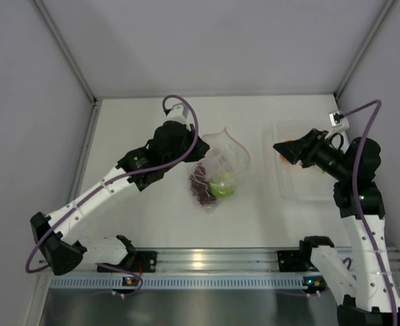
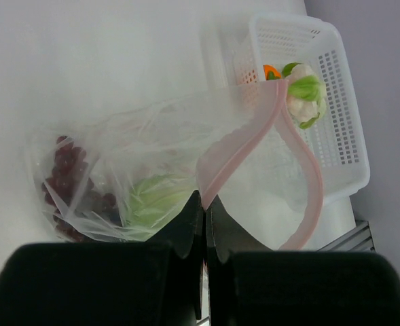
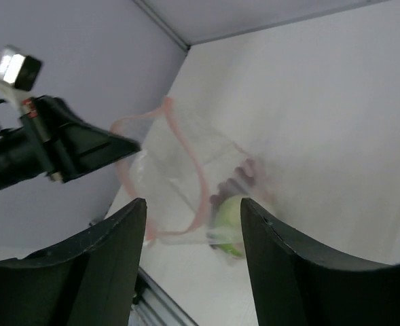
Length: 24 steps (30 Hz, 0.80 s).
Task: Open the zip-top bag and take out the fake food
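Left gripper [image 2: 204,210], jaws pressed together on the near rim of the zip-top bag [image 1: 220,166], its mouth held up well above the white surface [image 1: 152,224] between the two arms. The pink-red zip strip [image 2: 254,142] stood parted in a wide loop, so the mouth was open. In the top view the bag's long axis ran roughly from far to near: the mouth pointed away from the arm bases and the closed bottom lay toward them. The grape bunch [image 2: 70,180] and green apple [image 2: 155,200] sat side by side at that bottom end. Right gripper [image 3: 193,210], fingers spread apart and holding nothing, hovered over the white perforated basket [image 2: 342,88], well to the right of the bag, with the mouth lying to its left. The basket held an orange fruit [image 2: 271,71] and a leafy vegetable [image 2: 305,95]. Being free, the right arm appeared the better placed to reach leftward into the mouth.
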Tool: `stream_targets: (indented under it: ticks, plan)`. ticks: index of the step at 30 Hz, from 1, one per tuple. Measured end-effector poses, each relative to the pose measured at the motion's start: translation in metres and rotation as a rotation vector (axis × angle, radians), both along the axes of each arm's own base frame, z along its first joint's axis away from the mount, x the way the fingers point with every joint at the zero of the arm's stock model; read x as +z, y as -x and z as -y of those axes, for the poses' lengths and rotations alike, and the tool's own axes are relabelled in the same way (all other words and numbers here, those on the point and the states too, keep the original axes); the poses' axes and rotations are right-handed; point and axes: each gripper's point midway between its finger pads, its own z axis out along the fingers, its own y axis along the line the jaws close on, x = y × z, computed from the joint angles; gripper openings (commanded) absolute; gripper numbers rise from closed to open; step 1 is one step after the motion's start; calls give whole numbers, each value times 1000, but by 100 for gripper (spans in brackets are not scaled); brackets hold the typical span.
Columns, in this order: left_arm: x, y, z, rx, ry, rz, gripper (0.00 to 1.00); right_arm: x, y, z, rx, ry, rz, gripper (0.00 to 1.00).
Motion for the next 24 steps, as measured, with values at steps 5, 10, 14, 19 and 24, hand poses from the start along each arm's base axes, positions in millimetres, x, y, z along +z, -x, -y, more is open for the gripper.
stream_targets:
  ticks: [5,10,14,19,24]
  plan:
    - [-17,-7,13,14,22,-48,0,26,32,-36,174,-66,68,52]
    - [-22,-3,29,-3,57,-68,0,15,50,-77,317,-52,23,42]
    - [-17,7,49,-54,105,-74,0,-2,46,-98,320,-8,-19,36]
    - [-13,19,68,-112,157,-95,0,-26,24,-108,208,56,-66,31]
    - [-5,24,71,-121,211,-101,0,-71,11,-122,139,161,-149,32]
